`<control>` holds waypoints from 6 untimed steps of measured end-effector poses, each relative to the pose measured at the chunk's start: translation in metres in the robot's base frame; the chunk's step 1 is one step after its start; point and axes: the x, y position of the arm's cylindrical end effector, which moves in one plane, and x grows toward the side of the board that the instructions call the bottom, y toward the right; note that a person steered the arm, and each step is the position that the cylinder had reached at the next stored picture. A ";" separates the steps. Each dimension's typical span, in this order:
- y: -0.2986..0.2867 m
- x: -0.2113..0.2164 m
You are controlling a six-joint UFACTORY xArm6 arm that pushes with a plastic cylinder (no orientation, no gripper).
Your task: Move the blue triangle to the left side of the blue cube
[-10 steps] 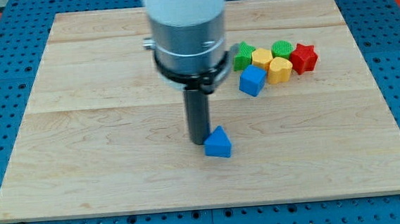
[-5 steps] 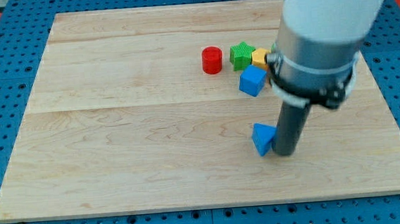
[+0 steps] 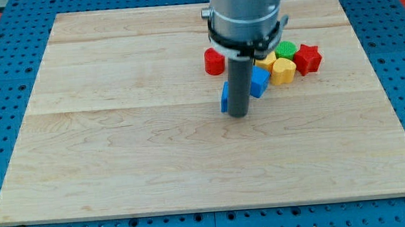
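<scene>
The blue triangle (image 3: 225, 97) shows only as a thin blue strip at the left edge of the dark rod, which hides most of it. My tip (image 3: 239, 114) rests on the board just right of and in front of the triangle, touching it. The blue cube (image 3: 259, 81) lies just right of the rod, partly hidden by it. The triangle sits to the cube's lower left, with the rod between them.
A red cylinder (image 3: 214, 61) lies above the triangle, partly behind the arm. A yellow block (image 3: 283, 70), a green block (image 3: 286, 49) and a red star-like block (image 3: 308, 58) cluster right of the blue cube. The wooden board (image 3: 118, 134) lies on a blue pegboard.
The blue triangle has moved from the lower middle of the board up and left to beside the blue cube. My tip went with it, from its right side at the view's bottom.
</scene>
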 end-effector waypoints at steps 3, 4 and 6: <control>-0.047 -0.026; -0.037 -0.026; -0.034 -0.042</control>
